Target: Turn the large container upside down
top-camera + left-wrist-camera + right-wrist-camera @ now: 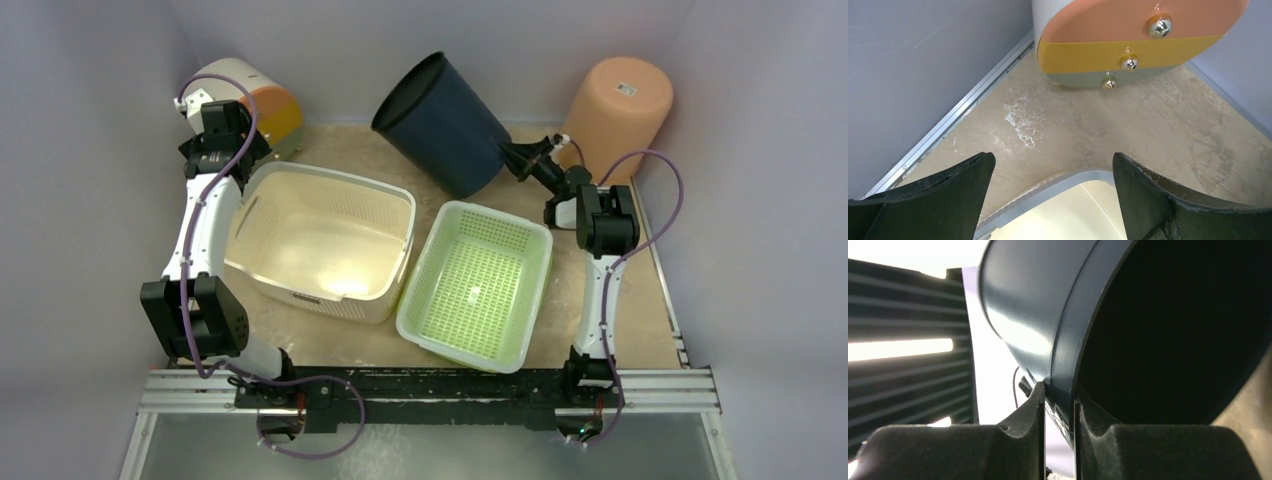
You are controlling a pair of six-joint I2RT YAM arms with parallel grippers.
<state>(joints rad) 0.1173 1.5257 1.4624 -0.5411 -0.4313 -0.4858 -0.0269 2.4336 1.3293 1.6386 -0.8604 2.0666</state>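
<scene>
A: Starting at the left, what is the left tool [1053, 165] doing?

B: Its jaws stand wide apart with nothing between them. It hovers over the back-left corner of the cream basket [310, 298], near a white drum with orange, yellow and grey bands [250, 95].

A: And the basket itself?

B: It sits upright on the surface [330, 345], mouth up and left of centre. Its right wall is just beside a lime-green perforated basket [470, 350], and I cannot tell whether they touch. It looks empty. It is thin moulded plastic, so I'd judge it light and fairly stiff, though the long walls may flex, and smooth enough to slip. The rolled rim, or the cut-out handle at a short end, looks the best hold.

A: Further right?

B: The right tool [1058, 390] is clamped on the rim of the large navy container [440, 120], holding it tilted, with a peach tub [615, 105] at the far right. It is already turning the container over.
</scene>
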